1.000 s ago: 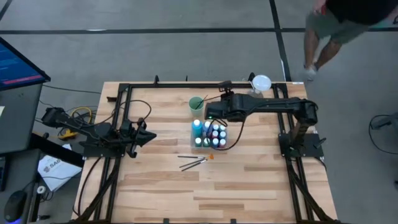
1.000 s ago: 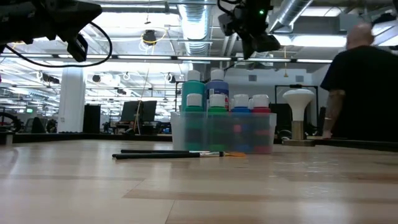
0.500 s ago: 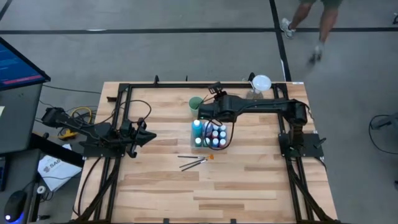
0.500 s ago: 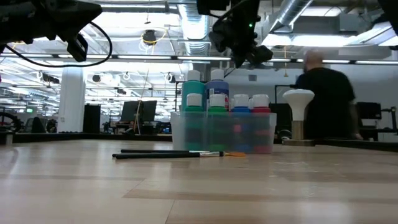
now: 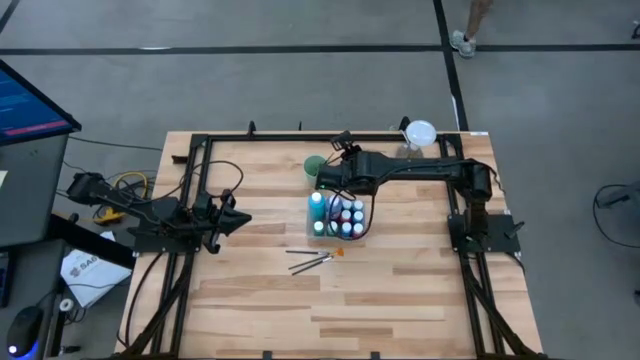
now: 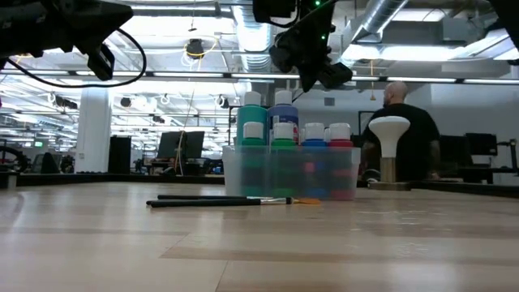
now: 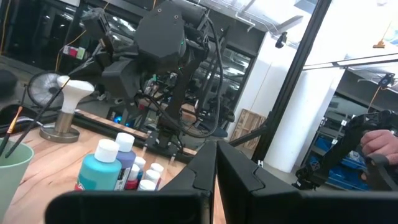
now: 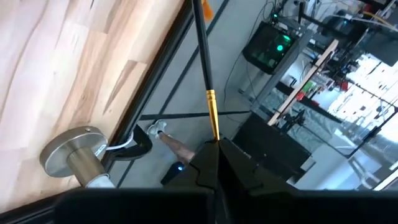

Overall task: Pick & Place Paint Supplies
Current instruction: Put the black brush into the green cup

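High view: your right gripper [image 5: 325,178] sits over the table's [image 5: 420,300] far middle, between the green cup [image 5: 314,164] and the tray [image 5: 336,228] of bottles [image 5: 340,214]; the fingers themselves are too small to read here. Two or three loose brushes [image 5: 312,260] lie flat just on the near side of the tray, well clear of both arms. Left gripper [image 5: 238,218] is parked at the left edge, idle. Low view: right gripper [image 6: 312,73] hangs above and behind the bottles [image 6: 285,134], which stand upright, packed tight in the clear tray [image 6: 290,172]; brushes [image 6: 223,201] rest on the table in front of it. Left wrist view: left fingers [image 7: 231,169] are pressed together on nothing, and the cup's rim [image 7: 13,163] shows brush handles sticking out. Right wrist view: your right gripper [image 8: 214,144] is clamped on a brush [image 8: 205,74], gripped at or just past the gold ferrule, with the black handle pointing away from the fingers. Handling, my read: a brush is light, thin and stiff, so it pivots easily in a two-finger pinch; hold near the ferrule or mid-handle, and keep off the bristles. The ones lying flat need a low pinch across the handle. The bottles look light, smooth-sided and tippy; take one by the body below the white cap, from above.
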### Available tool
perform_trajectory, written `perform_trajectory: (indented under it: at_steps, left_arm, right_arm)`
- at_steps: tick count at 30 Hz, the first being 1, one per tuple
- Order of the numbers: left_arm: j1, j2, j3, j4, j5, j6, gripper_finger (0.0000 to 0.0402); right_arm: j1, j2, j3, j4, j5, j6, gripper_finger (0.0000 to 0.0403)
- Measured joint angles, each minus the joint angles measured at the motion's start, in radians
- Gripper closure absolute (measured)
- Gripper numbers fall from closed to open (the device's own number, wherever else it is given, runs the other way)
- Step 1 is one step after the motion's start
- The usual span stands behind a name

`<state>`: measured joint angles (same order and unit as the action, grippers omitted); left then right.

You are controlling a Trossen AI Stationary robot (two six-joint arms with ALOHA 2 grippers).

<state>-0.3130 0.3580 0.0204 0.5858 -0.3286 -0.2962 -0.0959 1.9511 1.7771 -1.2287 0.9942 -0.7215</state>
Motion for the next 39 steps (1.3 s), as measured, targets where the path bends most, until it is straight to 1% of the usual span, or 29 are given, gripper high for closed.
perform_trajectory:
  at_steps: [5,12,14,17,18,19,21,24,26,28,30,32,34,36,39]
  left_arm:
    - [0.0,0.0,0.0,0.0,0.0,0.0,0.0394]
    - [0.0,0.0,0.0,0.0,0.0,0.0,0.0394]
    - [0.0,0.0,0.0,0.0,0.0,0.0,0.0394]
    - [0.0,0.0,0.0,0.0,0.0,0.0,0.0394]
    - [0.0,0.0,0.0,0.0,0.0,0.0,0.0394]
    - [0.0,0.0,0.0,0.0,0.0,0.0,0.0394]
    - [0.0,0.0,0.0,0.0,0.0,0.0,0.0394]
    - [0.0,0.0,0.0,0.002,0.0,0.0,0.0394]
    - [0.0,0.0,0.0,0.003,0.002,0.0,0.0394]
    - [0.0,0.0,0.0,0.008,0.001,0.0,0.0394]
    - [0.0,0.0,0.0,0.008,0.001,0.0,0.0394]
    - [0.0,0.0,0.0,0.008,0.001,0.0,0.0394]
    - [0.0,0.0,0.0,0.008,0.001,0.0,0.0394]
    - [0.0,0.0,0.0,0.008,0.0,0.0,0.0394]
    - [0.0,0.0,0.0,0.008,0.001,0.0,0.0394]
  right_arm:
    - [-0.001,0.0,0.0,0.039,-0.015,-0.022,0.0375]
    - [0.002,0.0,0.0,0.114,-0.033,-0.021,0.0308]
    - [0.01,-0.002,0.019,0.104,-0.046,0.004,0.0287]
    - [0.035,-0.026,0.091,0.078,-0.122,0.106,0.0258]
    - [0.045,-0.038,0.121,0.06,-0.159,0.165,0.025]
    - [0.054,-0.056,0.146,0.026,-0.224,0.225,0.0242]
    - [0.076,-0.085,0.195,0.014,-0.397,0.341,0.023]
    - [0.108,-0.155,0.204,0.013,-0.681,0.516,0.0222]
    - [0.139,-0.191,0.193,0.025,-0.816,0.59,0.0222]
    - [0.187,-0.226,0.152,0.02,-0.87,0.638,0.0226]
    - [0.243,-0.267,0.08,0.047,-0.883,0.683,0.0231]
    - [0.303,-0.327,-0.027,0.068,-0.886,0.749,0.0236]
    - [0.358,-0.401,-0.161,0.155,-0.882,0.844,0.0241]
    - [0.417,-0.478,-0.32,0.252,-0.851,0.946,0.0243]
    - [0.495,-0.563,-0.553,0.491,-0.772,1.092,0.0244]
